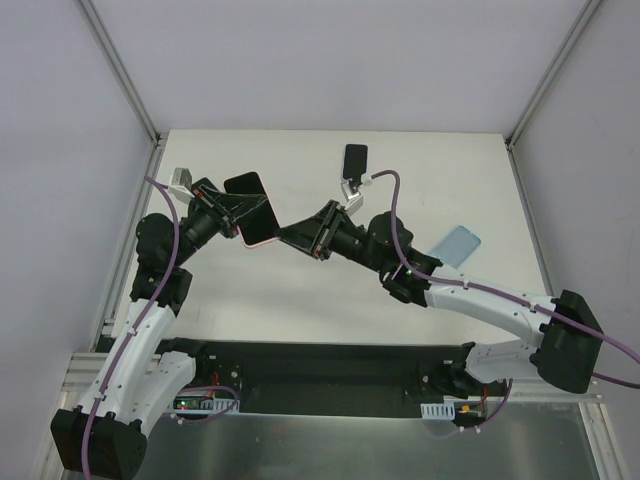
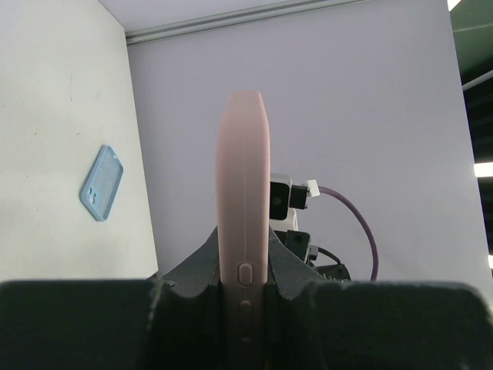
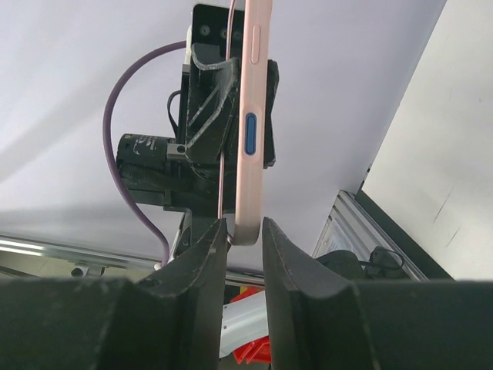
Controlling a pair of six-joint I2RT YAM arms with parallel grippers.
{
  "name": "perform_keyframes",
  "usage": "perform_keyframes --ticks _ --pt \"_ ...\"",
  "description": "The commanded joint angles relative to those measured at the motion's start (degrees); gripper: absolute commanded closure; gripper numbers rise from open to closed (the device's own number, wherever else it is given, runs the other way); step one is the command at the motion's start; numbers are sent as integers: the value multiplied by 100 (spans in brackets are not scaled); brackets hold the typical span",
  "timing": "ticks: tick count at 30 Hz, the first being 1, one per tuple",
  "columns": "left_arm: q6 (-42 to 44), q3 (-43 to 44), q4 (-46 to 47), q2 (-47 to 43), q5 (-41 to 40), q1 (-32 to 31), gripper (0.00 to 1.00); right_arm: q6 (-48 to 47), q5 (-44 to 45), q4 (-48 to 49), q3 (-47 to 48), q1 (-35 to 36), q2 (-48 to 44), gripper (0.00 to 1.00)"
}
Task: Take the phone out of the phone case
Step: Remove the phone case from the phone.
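- Top external view, far left: the table (image 1: 250,300) ends at a metal rail (image 1: 130,240) against the left wall. The left arm's elbow stands close to it, so I judge there is little room to swing outward that way.
- Left gripper (image 1: 232,213): pressed together on the pink case (image 1: 262,241). It holds the case in the air above the table's left half, edge-on to its own wrist camera.
- Phone (image 1: 250,205): its dark face shows inside the pink rim, so it sits in the case. The removal itself is not yet done.
- Right gripper (image 1: 293,237): its fingers stand either side of the case's lower corner with only a narrow gap. Whether they pinch it or merely straddle it I cannot tell. In the right wrist view a thin pink line runs beside the case's edge, and I cannot tell whether that is a lip lifting.
- What is left, as I judge: peel the rim off a corner, draw the phone free, and set both down.
- Centre, farther back: a dark phone-like slab (image 1: 355,158) lies flat on the table, well apart from the held case.
- Right: a blue case (image 1: 456,245) lies flat near the right forearm. Bare table runs beyond it to the right wall, the wider room for moving.
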Motion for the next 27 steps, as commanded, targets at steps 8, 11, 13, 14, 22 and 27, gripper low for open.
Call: perform_keyframes --ticks 8,11,13,14,22,27 --pt "-90 256 463 -156 -25 80 100 -15 -213 430 455 -65 240 73" --pt "-90 265 463 -147 -26 80 100 82 -275 554 438 -65 301 73" --pt "-90 265 472 -147 -26 80 100 100 -292 598 411 -65 310 73" --pt "-81 265 472 -130 -26 80 100 117 -292 615 394 -65 310 73" --pt "-63 300 480 -77 -61 97 100 161 -231 659 166 -65 126 74" --pt "-63 335 480 -59 -61 115 100 179 -204 685 51 -65 21 74"
